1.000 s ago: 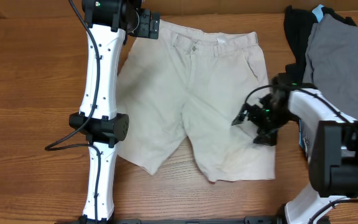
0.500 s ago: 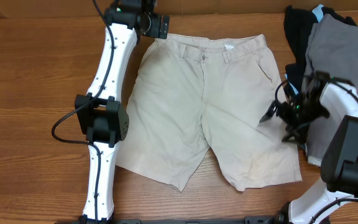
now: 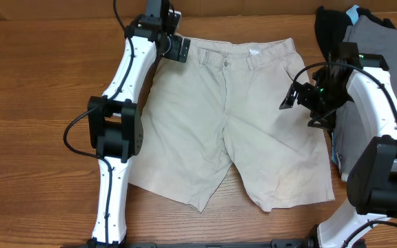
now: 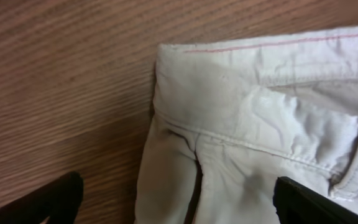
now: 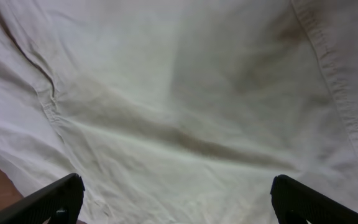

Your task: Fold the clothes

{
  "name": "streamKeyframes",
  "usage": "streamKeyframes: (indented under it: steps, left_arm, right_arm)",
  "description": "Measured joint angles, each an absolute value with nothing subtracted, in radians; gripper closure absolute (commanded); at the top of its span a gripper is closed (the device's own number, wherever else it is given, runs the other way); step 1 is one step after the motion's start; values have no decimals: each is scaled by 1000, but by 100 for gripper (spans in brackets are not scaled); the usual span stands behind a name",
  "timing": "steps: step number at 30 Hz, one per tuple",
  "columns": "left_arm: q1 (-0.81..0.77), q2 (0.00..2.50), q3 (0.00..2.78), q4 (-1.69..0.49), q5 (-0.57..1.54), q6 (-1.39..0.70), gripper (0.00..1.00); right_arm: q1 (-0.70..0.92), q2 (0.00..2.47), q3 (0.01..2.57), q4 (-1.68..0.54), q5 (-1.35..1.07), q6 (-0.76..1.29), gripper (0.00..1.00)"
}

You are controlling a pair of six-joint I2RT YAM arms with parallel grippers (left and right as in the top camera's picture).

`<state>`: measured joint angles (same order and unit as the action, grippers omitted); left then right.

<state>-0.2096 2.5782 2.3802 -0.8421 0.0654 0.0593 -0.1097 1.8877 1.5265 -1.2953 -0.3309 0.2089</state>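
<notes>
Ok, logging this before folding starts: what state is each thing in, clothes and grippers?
shorts: spread flat, unfolded, waistband at the far edge.
left gripper: open, over the waistband corner, holding nothing.
right gripper: open, over the shorts' fabric, holding nothing.
grey garment: crumpled heap, not laid out.
black garment: crumpled beside the grey one.

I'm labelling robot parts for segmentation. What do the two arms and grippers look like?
The left arm and right arm have white tubular links with bulky black joint housings; loose black cables loop beside them. The left gripper and right gripper are black, a green light by the right one.
</notes>
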Motion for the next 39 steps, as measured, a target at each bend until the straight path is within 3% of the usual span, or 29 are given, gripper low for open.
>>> streamKeyframes:
  steps: [1, 4, 6, 8, 18, 24, 28, 32, 39]
  left_arm:
    - [-210, 2584, 2380, -846, 68, 60, 17]
    - [-209, 2602, 2380, -866, 72, 64, 62]
    - [-210, 2611, 2379, -887, 75, 67, 82]
    - [-210, 2617, 2379, -904, 80, 60, 96]
    - [-176, 2618, 2391, -1120, 39, -89, 96]
    - [-20, 2613, 2397, -1377, -22, -249, 95]
    - [132, 2613, 2393, -1464, -60, -285, 76]
    - [271, 2613, 2387, -1539, -78, -303, 50]
    - [352, 2613, 2384, -1610, -80, -292, 42]
  right_arm:
    - [-110, 1888, 1526, -1296, -329, 208, 0]
    - [-110, 1887, 1526, -1295, -325, 209, 1]
    - [-110, 1887, 1526, -1294, -325, 208, 2]
    - [-110, 1887, 1526, -1292, -325, 208, 2]
    - [-110, 1887, 1526, -1286, -324, 208, 2]
    - [-110, 1887, 1526, -1276, -324, 209, 2]
    - [-110, 1887, 1526, -1265, -324, 209, 2]
    - [-110, 1887, 1526, -1246, -325, 209, 1]
    - [-110, 1887, 1526, -1221, -325, 209, 1]
